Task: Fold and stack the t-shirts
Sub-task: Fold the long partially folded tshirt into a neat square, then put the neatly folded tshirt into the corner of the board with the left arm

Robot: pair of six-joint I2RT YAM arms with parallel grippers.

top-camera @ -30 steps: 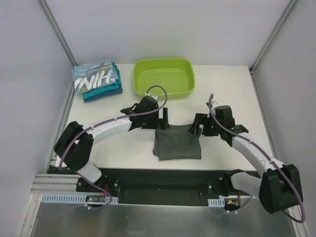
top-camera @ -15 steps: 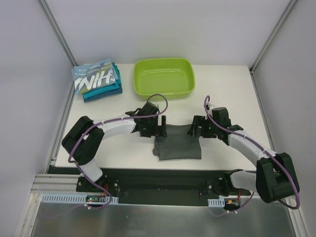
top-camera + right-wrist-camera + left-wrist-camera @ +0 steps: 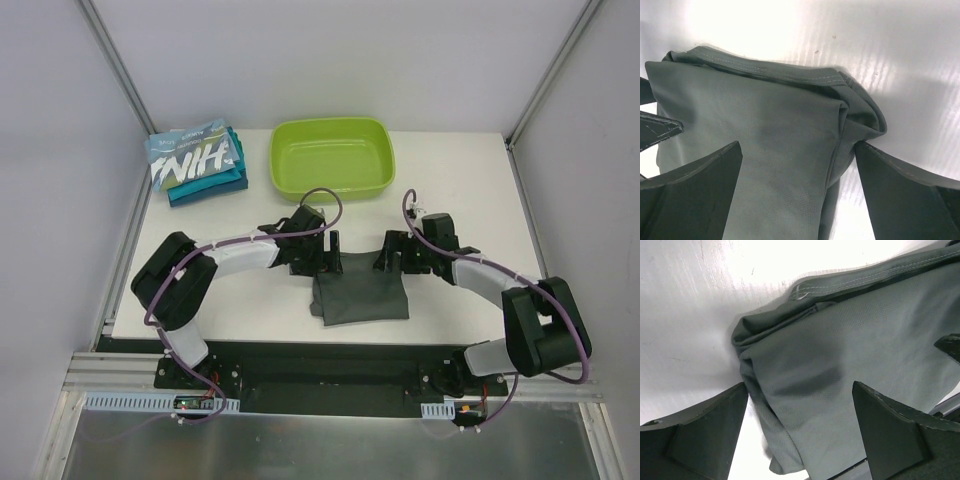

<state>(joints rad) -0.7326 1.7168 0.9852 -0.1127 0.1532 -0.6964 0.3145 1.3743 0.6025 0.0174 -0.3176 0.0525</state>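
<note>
The folded stack, a light blue lettered shirt on top of teal ones, lies at the far left corner of the table. My left gripper is spread wide at the far left corner of the dark grey shirt, which lies folded at near centre. My right gripper is spread wide at its far right corner.

- The dark grey cloth t-shirt is seen to be plain, with paler grey stitching along its hem.
- The folded light blue t-shirt is marked with big white letters.
- The folded cloth shirts beneath it are coloured plain teal.
- The rectangular plastic tub is coloured lime green.
- The flat table top is coloured white.
</note>
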